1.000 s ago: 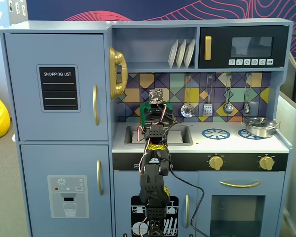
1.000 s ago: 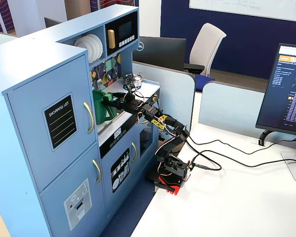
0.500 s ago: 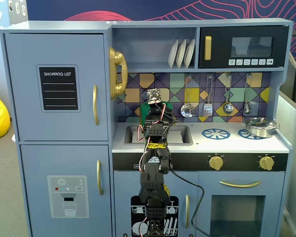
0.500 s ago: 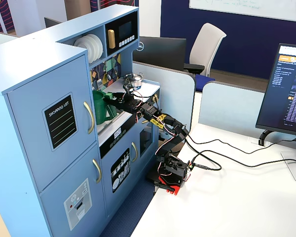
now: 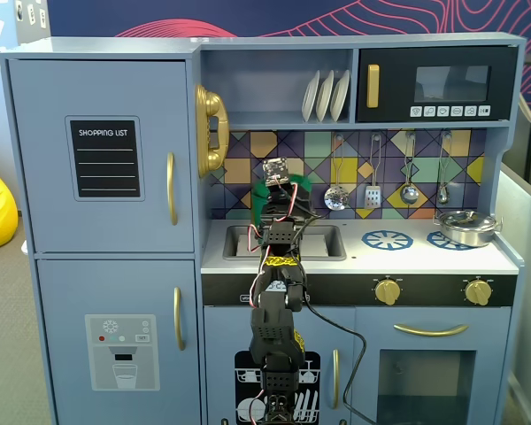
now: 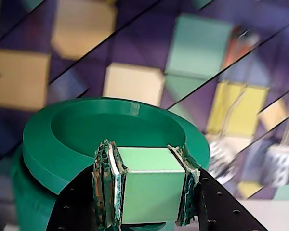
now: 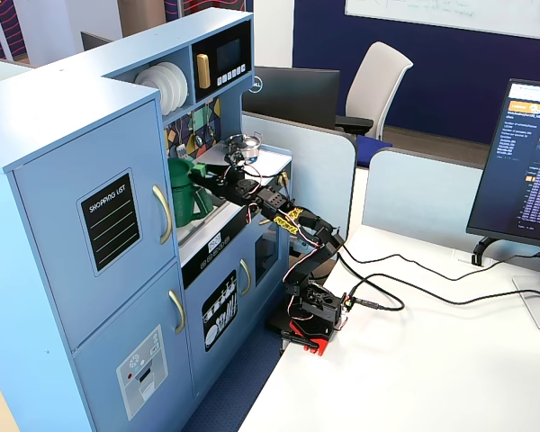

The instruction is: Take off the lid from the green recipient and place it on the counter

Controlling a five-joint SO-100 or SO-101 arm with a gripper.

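In the wrist view my gripper (image 6: 147, 156) is shut on the light green square knob (image 6: 149, 190) at the near edge of the lid (image 6: 62, 139). The lid is a round dark green disc with a sunken middle. It lies at the top of the green recipient (image 6: 21, 199), whose dark wall shows below its left rim; I cannot tell whether they touch. In a fixed view the recipient (image 7: 182, 202) stands at the back left of the white counter (image 7: 274, 162), with my gripper (image 7: 201, 177) at its top. In the other fixed view my arm hides most of it (image 5: 262, 205).
The grey sink basin (image 5: 323, 241) lies in front of the recipient. A silver pot (image 5: 465, 227) sits on the right burner circle; the left burner circle (image 5: 387, 238) is bare. Utensils (image 5: 373, 190) hang on the tiled back wall. A shelf with plates (image 5: 326, 95) is above.
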